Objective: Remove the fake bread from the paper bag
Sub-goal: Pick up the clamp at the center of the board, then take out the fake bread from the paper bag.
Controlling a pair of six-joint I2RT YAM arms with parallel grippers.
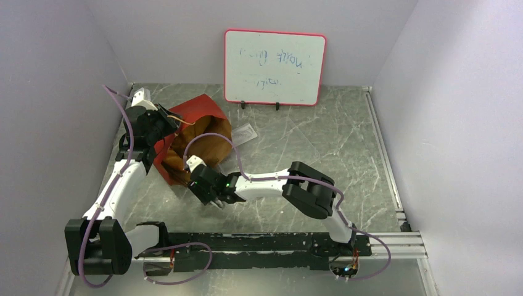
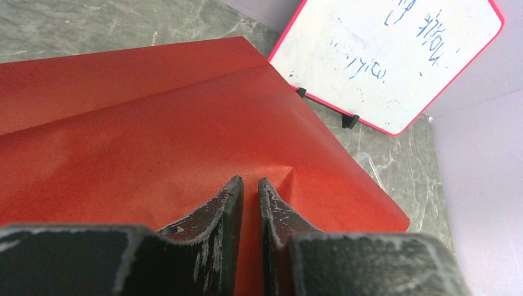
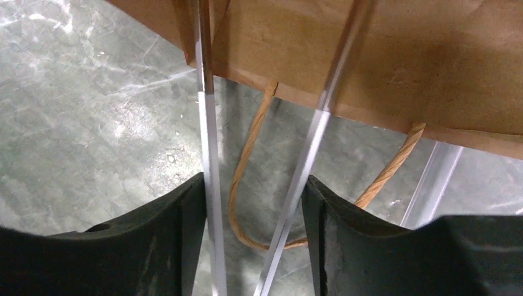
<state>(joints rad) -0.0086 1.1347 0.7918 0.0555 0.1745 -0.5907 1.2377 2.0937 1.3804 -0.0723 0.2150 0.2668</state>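
The paper bag [image 1: 198,111] lies on its side at the left of the table, red outside and brown inside, with its mouth toward the arms. My left gripper [image 1: 166,120] is at the rim of the bag's mouth. In the left wrist view it [image 2: 250,182] is shut on a fold of the red paper [image 2: 154,123]. My right gripper [image 1: 214,201] is at the bag's mouth. In the right wrist view it [image 3: 253,185] is open around the clear plastic tray [image 3: 207,123], whose edges run from the jaws into the brown bag mouth [image 3: 370,55]. A loop handle [image 3: 247,154] lies below. No fake bread shows.
A whiteboard [image 1: 274,68] with a pink frame stands at the back wall and also shows in the left wrist view [image 2: 395,49]. A small clear plastic piece [image 1: 245,132] lies on the table just right of the bag. Purple walls close in the left and right sides.
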